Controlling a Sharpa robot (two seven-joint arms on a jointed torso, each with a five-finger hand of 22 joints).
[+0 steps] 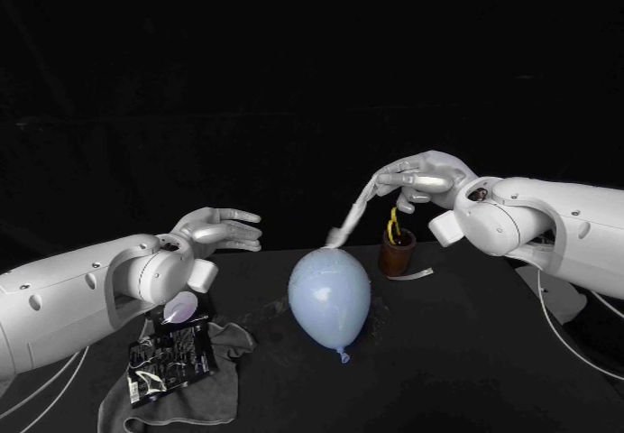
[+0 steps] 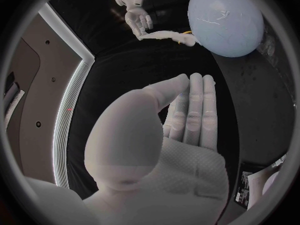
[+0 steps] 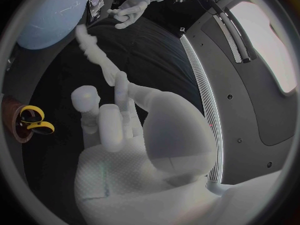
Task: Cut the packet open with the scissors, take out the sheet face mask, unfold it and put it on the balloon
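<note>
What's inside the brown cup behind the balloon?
The scissors are in the brown cup, with their yellow handles sticking up out of the top. The blades are down inside, hidden by the cup's wall, and so is anything else in there.

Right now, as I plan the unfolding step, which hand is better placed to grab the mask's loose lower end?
Left. The right hand pinches the mask at its top, and it hangs to the far end of the balloon. The left hand is empty, fingers apart, raised near that end.
</note>
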